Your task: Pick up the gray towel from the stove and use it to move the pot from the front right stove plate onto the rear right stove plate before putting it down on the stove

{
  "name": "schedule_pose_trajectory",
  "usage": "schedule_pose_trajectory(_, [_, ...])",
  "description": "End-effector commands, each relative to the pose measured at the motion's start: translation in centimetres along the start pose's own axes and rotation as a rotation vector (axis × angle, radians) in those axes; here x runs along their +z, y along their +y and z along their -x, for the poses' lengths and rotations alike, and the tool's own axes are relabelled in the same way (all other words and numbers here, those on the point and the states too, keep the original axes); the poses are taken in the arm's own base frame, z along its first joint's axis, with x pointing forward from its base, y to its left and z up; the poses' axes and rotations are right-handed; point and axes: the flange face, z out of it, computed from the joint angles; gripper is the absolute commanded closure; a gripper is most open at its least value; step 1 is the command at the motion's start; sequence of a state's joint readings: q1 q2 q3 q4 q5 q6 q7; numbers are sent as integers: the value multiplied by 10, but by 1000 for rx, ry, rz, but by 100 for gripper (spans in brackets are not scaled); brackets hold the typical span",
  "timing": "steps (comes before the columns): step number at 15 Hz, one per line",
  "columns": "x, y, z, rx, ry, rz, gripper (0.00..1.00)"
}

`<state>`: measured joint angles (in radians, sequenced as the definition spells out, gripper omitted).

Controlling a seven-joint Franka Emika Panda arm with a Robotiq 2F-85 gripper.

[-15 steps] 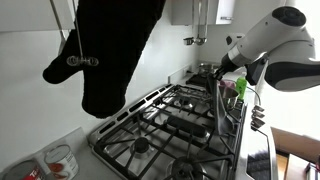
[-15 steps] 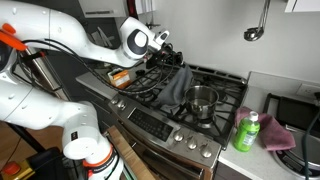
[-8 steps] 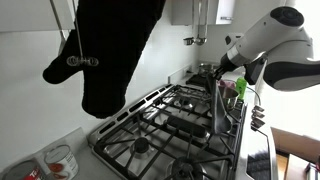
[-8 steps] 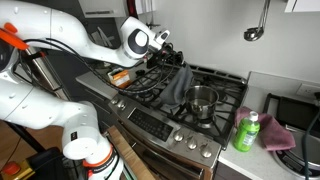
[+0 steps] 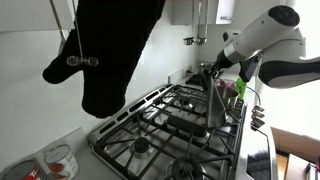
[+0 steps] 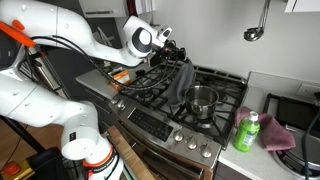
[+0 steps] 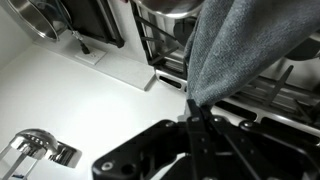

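Claw tips are pinched tight on one end of the gray cloth towel, and nothing else is in my grip. Below me sits the silver gas stove with cast-iron grates. The grate prongs are my main worry, since a dragged hem could snag on them. The towel hangs from me in a long fold just beside the pot, and I cannot tell whether its lower end is clear of the grates. I judge the lift should go straight up until the cloth swings free, and only then sideways. The small shiny steel pot stands on the front plate by the knobs. To do this well, I want the fabric draped over its rim so cloth lies between my fingers and the metal.
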<state>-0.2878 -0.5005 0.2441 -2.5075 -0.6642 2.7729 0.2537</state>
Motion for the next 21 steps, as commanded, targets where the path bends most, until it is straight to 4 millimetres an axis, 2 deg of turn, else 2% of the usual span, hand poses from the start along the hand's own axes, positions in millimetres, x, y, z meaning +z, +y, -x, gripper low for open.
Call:
schedule_pose_trajectory(1, [23, -7, -5, -27, 15, 6, 99])
schedule_pose_trajectory(4, [41, -14, -3, -34, 12, 16, 99])
schedule_pose_trajectory(9, [50, -21, -16, 9, 109, 31, 99])
schedule_pose_trajectory(12, [57, -28, -18, 2, 119, 38, 99])
schedule_pose_trajectory(13, [61, -31, -16, -4, 111, 45, 72])
schedule_pose_trajectory(14, [65, -36, -15, -7, 104, 38, 71])
schedule_pose_trajectory(15, [67, -39, -14, -11, 101, 34, 66])
schedule_pose_trajectory(21, [73, -48, -9, -21, 60, 5, 20])
